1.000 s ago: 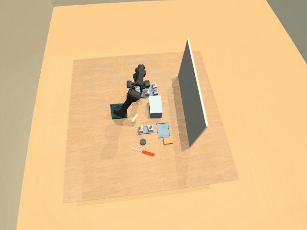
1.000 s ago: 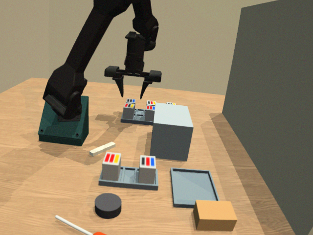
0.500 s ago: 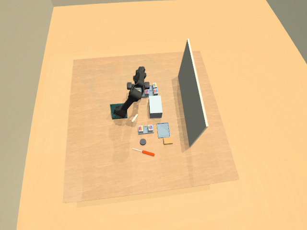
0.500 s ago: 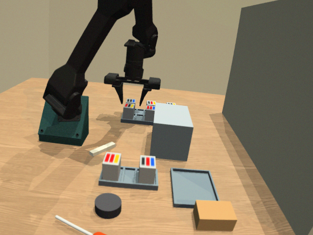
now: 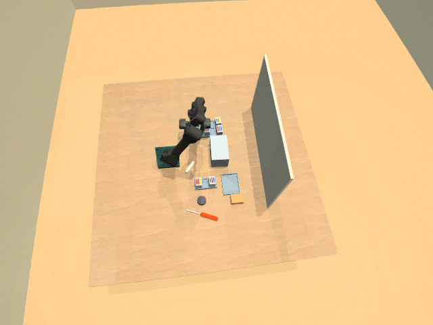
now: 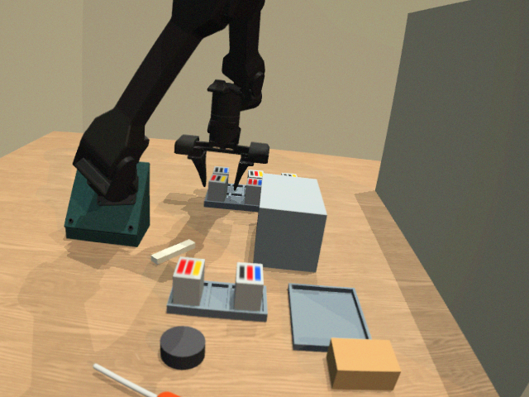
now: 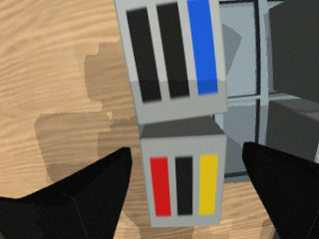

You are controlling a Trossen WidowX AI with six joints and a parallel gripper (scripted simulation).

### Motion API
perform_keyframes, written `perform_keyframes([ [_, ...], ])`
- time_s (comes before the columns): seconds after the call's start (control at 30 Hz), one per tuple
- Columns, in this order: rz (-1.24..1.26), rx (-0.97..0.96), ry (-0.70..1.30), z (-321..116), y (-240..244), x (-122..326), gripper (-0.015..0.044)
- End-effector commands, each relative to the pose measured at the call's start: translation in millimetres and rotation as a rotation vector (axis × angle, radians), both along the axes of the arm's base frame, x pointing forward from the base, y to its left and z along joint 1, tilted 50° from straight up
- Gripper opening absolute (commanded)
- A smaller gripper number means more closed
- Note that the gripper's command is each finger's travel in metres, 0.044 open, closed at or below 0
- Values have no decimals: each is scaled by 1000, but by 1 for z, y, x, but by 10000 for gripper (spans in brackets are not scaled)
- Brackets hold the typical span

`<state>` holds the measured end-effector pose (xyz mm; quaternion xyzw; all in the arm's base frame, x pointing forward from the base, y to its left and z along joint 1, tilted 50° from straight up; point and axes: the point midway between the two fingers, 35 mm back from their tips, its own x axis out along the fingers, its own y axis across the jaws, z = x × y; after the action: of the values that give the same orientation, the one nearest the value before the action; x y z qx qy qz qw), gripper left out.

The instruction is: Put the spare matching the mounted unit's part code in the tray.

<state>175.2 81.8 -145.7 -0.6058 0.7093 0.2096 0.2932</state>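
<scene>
My gripper [image 6: 219, 187] [image 7: 186, 153] is open. Its fingers stand on either side of the spare striped red-black-yellow [image 6: 217, 194] [image 7: 184, 184] in the back rack [image 6: 231, 206]; contact is not visible. A black-black-blue spare [image 6: 221, 170] [image 7: 171, 55] stands behind it. A red-red-blue spare [image 6: 254, 184] and a black-red-yellow one [image 6: 255, 174] stand to the right. The front rack [image 6: 218, 297] holds a red-red-yellow block [image 5: 198, 182] [image 6: 189, 279] and a black-red-blue block [image 5: 212, 181] [image 6: 249, 288]. The flat tray [image 5: 231, 183] [image 6: 324, 316] is empty. I cannot make out the mounted unit's back code.
A tall grey box [image 5: 219, 150] [image 6: 290, 235] stands between back rack and tray. A tall dark panel [image 5: 270, 133] [image 6: 452, 149] stands at the right. An orange block [image 5: 237, 198] [image 6: 365, 361], a black disc [image 5: 201, 200] [image 6: 183, 346], a screwdriver [image 5: 209, 216] and a cream stick [image 5: 189, 166] [image 6: 173, 251] lie about.
</scene>
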Motion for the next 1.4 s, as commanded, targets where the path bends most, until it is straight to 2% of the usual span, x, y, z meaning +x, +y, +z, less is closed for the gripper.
perform_keyframes([
  [0.0, 5, -10, 9, -4, -8, -4, 300],
  [0.63, 5, -10, 9, -6, -11, -5, 300],
  [0.8, -1, -7, 6, -6, -10, -4, 169],
  [1.03, -1, -7, 6, -6, -10, -4, 122],
  [1.2, -1, -7, 6, -6, -10, -4, 0],
  [1.37, -1, -7, 6, -6, -10, -4, 0],
])
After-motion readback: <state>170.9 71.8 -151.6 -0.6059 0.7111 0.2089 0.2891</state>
